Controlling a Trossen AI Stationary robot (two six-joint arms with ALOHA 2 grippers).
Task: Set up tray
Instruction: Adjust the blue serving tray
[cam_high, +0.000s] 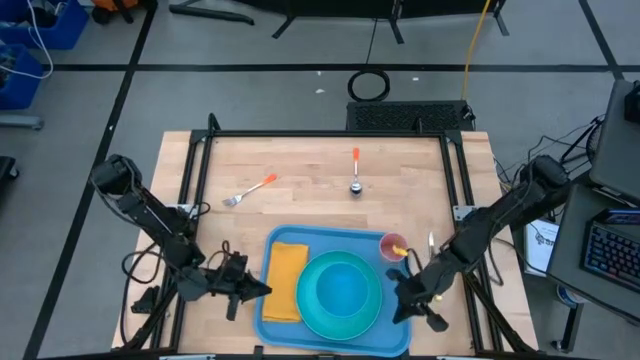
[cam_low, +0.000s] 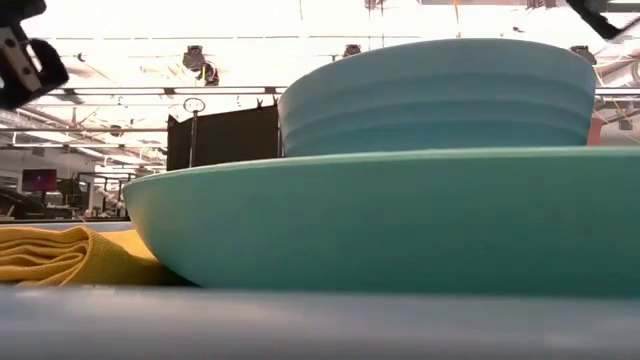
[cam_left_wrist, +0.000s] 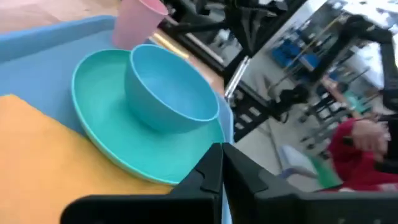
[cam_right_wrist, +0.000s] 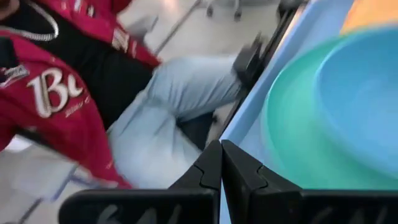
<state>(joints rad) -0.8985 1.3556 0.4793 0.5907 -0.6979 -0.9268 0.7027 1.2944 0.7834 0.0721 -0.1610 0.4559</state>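
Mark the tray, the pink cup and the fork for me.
tray (cam_high: 283, 236): high view, bare far-left corner of its blue floor.
pink cup (cam_high: 392, 244): high view, its round open top, at the tray's far right corner.
fork (cam_high: 250, 190): high view, middle of it, on the bare wood.

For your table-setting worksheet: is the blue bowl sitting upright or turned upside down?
Upright. The blue bowl rests on the teal plate with its open mouth facing up and its hollow inside visible; it looks empty.

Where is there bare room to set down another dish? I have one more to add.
The wooden table is bare along its far edge and left side, broken only by the fork and spoon. The tray is crowded: napkin, plate with bowl, pink cup.
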